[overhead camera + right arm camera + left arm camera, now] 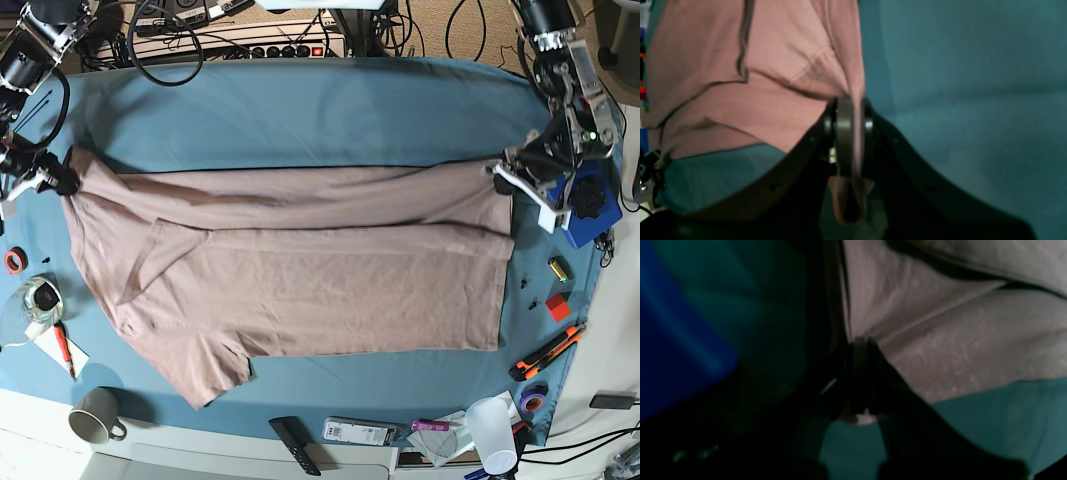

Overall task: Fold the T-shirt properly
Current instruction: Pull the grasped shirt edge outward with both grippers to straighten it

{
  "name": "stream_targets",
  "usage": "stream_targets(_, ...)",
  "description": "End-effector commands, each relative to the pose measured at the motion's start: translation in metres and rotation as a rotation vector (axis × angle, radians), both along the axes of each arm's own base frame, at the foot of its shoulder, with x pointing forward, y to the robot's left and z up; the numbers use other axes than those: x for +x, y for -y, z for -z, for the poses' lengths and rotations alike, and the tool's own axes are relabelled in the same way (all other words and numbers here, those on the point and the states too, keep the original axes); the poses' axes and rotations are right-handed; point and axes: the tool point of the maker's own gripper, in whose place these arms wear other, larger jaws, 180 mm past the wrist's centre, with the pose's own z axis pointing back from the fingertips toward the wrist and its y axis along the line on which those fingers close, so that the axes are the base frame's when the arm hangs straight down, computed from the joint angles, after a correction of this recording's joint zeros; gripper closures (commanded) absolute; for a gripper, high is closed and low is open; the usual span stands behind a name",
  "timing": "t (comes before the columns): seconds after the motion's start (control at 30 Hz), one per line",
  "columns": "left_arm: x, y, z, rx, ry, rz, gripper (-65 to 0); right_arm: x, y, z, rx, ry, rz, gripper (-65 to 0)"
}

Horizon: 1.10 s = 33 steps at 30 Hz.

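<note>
The dusty mauve T-shirt [300,270] lies stretched across the teal table cloth [330,110], its upper edge folded down over the body, one sleeve [205,365] pointing to the front left. My left gripper [505,170] is at the shirt's far right corner and is shut on the T-shirt [940,340] there; its fingertips [862,343] pinch the cloth. My right gripper [62,182] is at the shirt's far left corner and is shut on the T-shirt [773,100]; a fold of fabric hangs between its pads [844,133].
A mug [95,415], tape roll [12,261] and pen [63,348] lie at the left edge. A remote [295,445], plastic cup [492,428], orange knife [548,350] and small parts sit along the front and right. Cables and a power strip [270,45] run behind.
</note>
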Motion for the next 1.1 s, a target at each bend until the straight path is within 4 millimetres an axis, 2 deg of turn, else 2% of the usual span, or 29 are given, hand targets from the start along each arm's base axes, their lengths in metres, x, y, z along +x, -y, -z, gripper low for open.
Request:
stream_targets(0.0,-0.005,-0.008,-0.003,0.044,-0.015,0.005,0.0,0.007,0.014,-0.021,-0.038,0.047,0.007,0.0)
stream_targets(0.17,-0.02,-0.009,-0.007,0.078,-0.017,0.019,0.0,0.005,0.013,-0.026,-0.02,0.07,0.008,0.0)
stream_targets(0.4,-0.039,-0.009,-0.012,0.11,-0.022,0.033,0.0,0.009,0.024,-0.053,-0.076,0.135,0.017,0.0)
stream_targets(0.53,-0.051,-0.022,-0.018,0.138,-0.021,0.002,0.0,0.006,0.032,-0.062,-0.084,0.168,0.049,0.0)
stream_targets(0.67,-0.067,-0.032,-0.019,0.132,-0.035,-0.033,0.0,-0.009,0.032,-0.053,-0.07,0.142,0.056,0.0)
stream_targets(0.83,-0.079,-0.023,-0.015,0.102,-0.045,0.018,0.0,-0.037,0.029,-0.035,-0.044,0.081,0.054,0.0)
stream_targets(1.07,-0.089,-0.022,-0.013,0.104,-0.075,0.028,0.0,-0.07,0.022,-0.023,0.013,0.044,0.058,0.0)
